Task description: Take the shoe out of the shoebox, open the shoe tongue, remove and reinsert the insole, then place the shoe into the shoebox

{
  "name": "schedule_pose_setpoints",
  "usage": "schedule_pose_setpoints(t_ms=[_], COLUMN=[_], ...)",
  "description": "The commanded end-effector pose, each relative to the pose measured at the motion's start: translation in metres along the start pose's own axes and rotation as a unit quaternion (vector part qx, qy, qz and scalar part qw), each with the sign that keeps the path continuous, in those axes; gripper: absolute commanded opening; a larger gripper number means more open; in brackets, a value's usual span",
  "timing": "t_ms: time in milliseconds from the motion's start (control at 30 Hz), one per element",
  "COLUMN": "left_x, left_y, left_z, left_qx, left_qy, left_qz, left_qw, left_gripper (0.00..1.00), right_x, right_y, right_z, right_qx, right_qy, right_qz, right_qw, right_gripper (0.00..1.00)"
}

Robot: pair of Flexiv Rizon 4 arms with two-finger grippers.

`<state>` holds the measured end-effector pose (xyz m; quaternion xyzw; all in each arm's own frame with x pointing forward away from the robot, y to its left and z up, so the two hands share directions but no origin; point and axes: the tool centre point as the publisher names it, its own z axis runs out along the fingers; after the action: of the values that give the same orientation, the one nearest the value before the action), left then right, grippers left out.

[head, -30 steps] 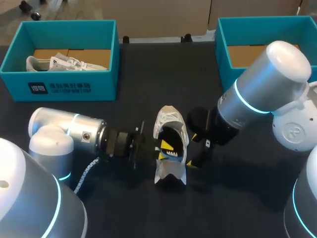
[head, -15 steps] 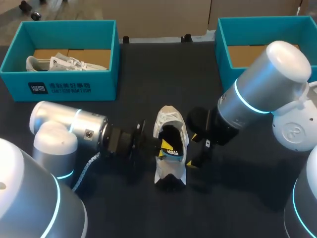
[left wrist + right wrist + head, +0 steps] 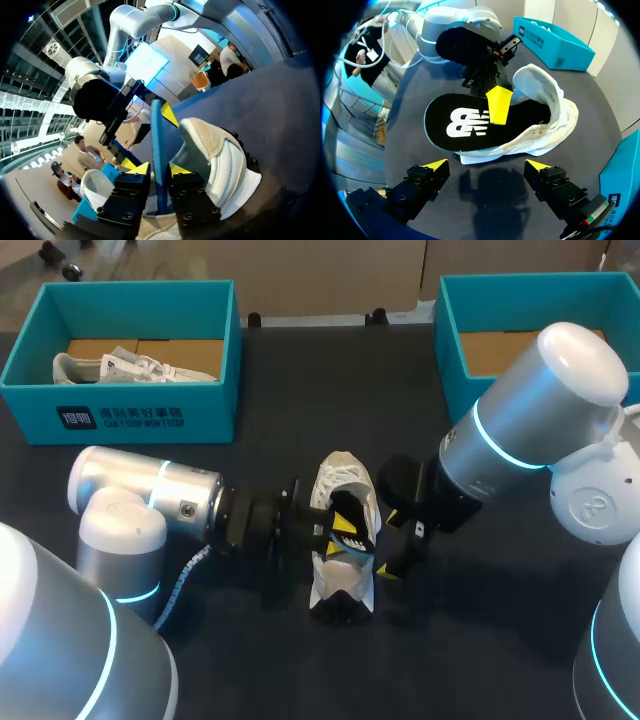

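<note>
Shoe (image 3: 343, 478) lies lower-middle of the head view, left gripper (image 3: 158, 170) clamped on its insole (image 3: 470, 122), right gripper (image 3: 485, 166) spread wide alongside; best to slide the insole flat and slow while bracing the shoe.

Head view: even, soft light from above, moderately bright. Dark table (image 3: 300, 370) matte, no glare; shadows barely show on it. Broad highlights on white shells of right arm (image 3: 560, 370) and left arm (image 3: 130, 480).

Right wrist view: right gripper (image 3: 485, 166) throws soft shadow on table; black insole (image 3: 470, 125) matte.

Left wrist view: bright background, foreground clearly lit.
</note>
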<state>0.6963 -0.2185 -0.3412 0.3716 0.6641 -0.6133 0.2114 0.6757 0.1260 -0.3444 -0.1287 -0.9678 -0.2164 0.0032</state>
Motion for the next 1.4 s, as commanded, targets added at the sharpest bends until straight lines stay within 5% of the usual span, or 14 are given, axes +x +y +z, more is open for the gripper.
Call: schedule_pose_setpoints(t_ms=[33, 167, 400, 900, 1067, 1133, 1400], left_x=[0.001, -0.001, 0.002, 0.008, 0.005, 0.003, -0.002], left_y=[-0.013, -0.027, -0.033, 0.009, -0.001, -0.008, -0.032], left_z=[-0.008, -0.012, -0.009, -0.001, -0.007, -0.011, -0.016], left_qx=[0.004, 0.017, 0.015, -0.060, -0.050, -0.046, -0.065], left_qy=[-0.002, -0.002, 0.014, 0.023, 0.011, 0.010, 0.018], left_qz=[-0.001, 0.003, 0.007, 0.028, 0.020, 0.018, -0.009], left_qw=[1.000, 1.000, 1.000, 0.998, 0.999, 0.999, 0.998], left_gripper=[0.36, 0.06, 0.00, 0.00, 0.00, 0.38, 0.42], right_x=[0.001, 0.001, 0.001, 0.001, 0.001, 0.001, 0.001], right_y=[0.000, 0.000, 0.000, 0.000, 0.000, 0.000, 0.000], right_z=[0.000, 0.000, 0.000, 0.000, 0.000, 0.000, 0.000], right_qx=[0.000, 0.000, 0.000, 0.000, 0.000, 0.000, 0.000], right_qy=[-0.001, -0.001, -0.001, -0.001, -0.001, -0.001, -0.001], right_qz=[0.000, 0.000, 0.000, 0.000, 0.000, 0.000, 0.000], right_qw=[1.000, 1.000, 1.000, 1.000, 1.000, 1.000, 1.000], right_gripper=[1.00, 1.00, 1.00, 1.00, 1.00, 1.00, 1.00])
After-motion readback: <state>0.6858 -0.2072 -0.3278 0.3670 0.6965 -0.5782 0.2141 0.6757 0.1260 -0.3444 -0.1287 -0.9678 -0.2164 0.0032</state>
